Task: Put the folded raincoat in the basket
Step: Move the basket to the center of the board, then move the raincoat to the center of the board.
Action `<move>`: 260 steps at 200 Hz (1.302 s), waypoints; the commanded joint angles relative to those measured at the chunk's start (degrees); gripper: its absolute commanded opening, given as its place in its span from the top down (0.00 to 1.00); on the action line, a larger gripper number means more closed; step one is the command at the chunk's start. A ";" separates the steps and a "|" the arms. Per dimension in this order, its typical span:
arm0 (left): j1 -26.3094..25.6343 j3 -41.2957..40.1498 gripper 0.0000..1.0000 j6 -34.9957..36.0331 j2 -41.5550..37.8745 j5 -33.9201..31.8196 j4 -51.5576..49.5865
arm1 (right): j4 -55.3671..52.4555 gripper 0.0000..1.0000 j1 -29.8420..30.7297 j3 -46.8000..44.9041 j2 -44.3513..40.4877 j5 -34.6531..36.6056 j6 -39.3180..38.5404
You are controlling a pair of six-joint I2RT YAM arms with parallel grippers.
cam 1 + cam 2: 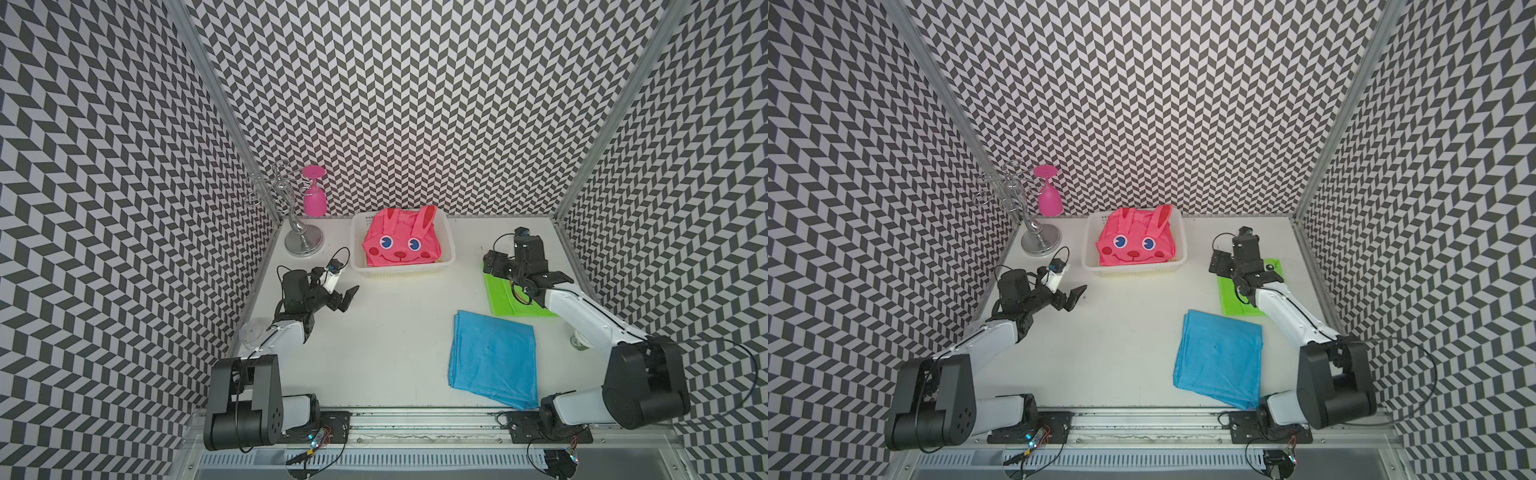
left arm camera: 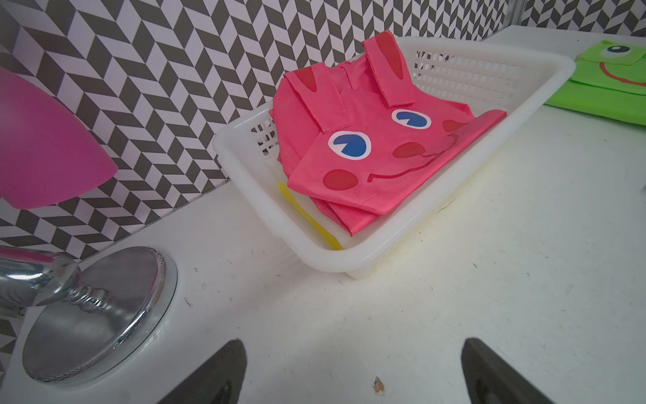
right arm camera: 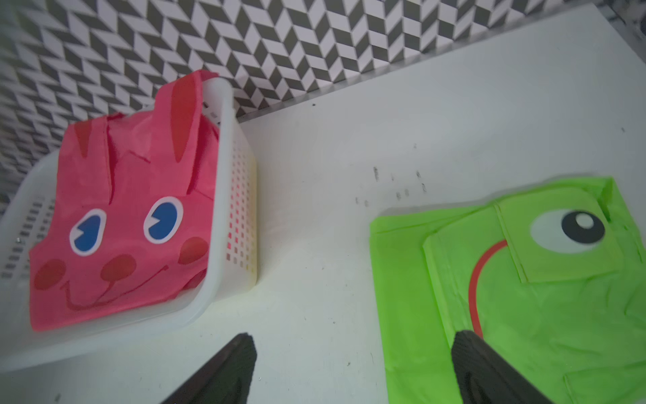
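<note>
**Green raincoat under the right fingers, basket off to its left**

The folded lime-green plastic raincoat with a frog face [image 1: 505, 301] lay flat on the white counter [image 1: 395, 332] at the far right. The right fingers [image 3: 489, 377] hung spread wide over its left edge. In the right wrist view one finger stood over the green sheet and its partner over bare counter, so that edge ran between them. Nothing was pinched, and neither tip touched the fabric.

The white rectangular plastic basket with perforated sides [image 1: 399, 271] sat at the far middle against the back wall. It was to the left of the green raincoat, with a strip of bare counter between them, and its long side appeared to run left to right. A folded pink raincoat with a rabbit face [image 1: 397, 241] filled most of it, over a yellow strip [image 2: 307, 217].

The left fingers [image 2: 216, 381] were spread too and empty, low over the counter by the basket's near left corner, well apart from the green raincoat. A folded blue raincoat [image 1: 494, 361] lay nearer than the green one.

The right arm was plainly the nearer one. The coming move probably called for closing on that left edge, then carrying the raincoat leftward over the basket's right rim. The arm hid too much of the green raincoat to settle its long axis.
</note>
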 commanded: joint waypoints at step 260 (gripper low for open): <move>0.01 2.75 0.00 1.53 0.90 3.06 -5.50 | -14.38 0.34 19.37 -2.71 5.38 -1.44 5.68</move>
